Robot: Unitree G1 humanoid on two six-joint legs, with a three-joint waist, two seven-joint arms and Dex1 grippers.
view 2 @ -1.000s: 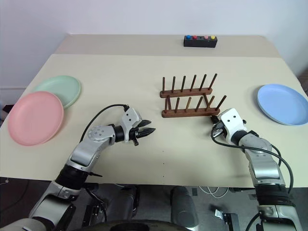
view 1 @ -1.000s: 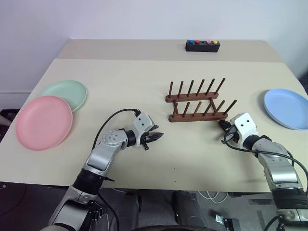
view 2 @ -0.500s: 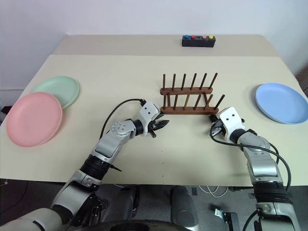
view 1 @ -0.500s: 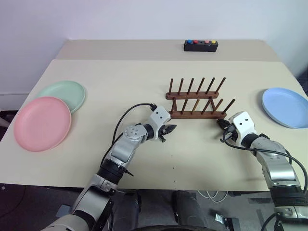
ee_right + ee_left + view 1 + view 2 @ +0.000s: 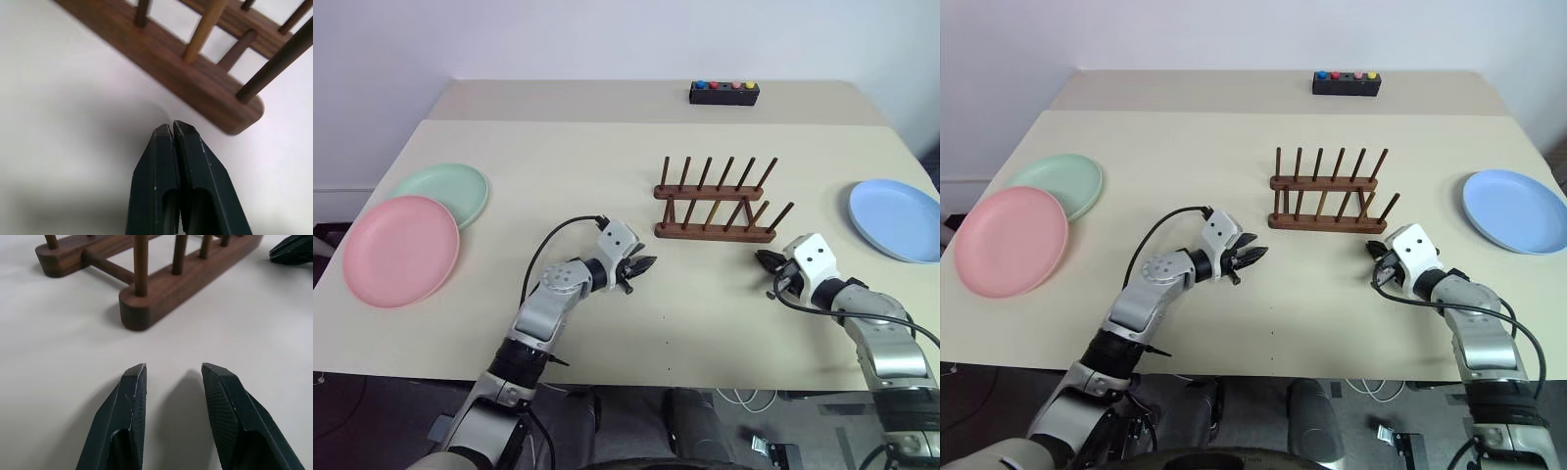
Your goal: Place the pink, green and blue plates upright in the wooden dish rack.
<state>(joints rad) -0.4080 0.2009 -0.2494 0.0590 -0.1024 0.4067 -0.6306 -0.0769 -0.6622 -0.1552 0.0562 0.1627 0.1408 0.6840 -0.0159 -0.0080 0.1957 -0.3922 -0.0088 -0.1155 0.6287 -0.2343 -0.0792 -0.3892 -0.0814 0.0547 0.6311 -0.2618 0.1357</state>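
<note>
Left gripper (image 5: 642,264) fingers parted, empty; right gripper (image 5: 172,128) clenched, empty (both flank the wooden dish rack (image 5: 715,208)). Risk: careless reach nudges the light rack askew.

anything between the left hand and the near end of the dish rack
Nothing: in the left wrist view only bare table lies between the open left hand and the rounded end of the wooden dish rack.

No readable text, label, brand or number appears on anything here
</note>
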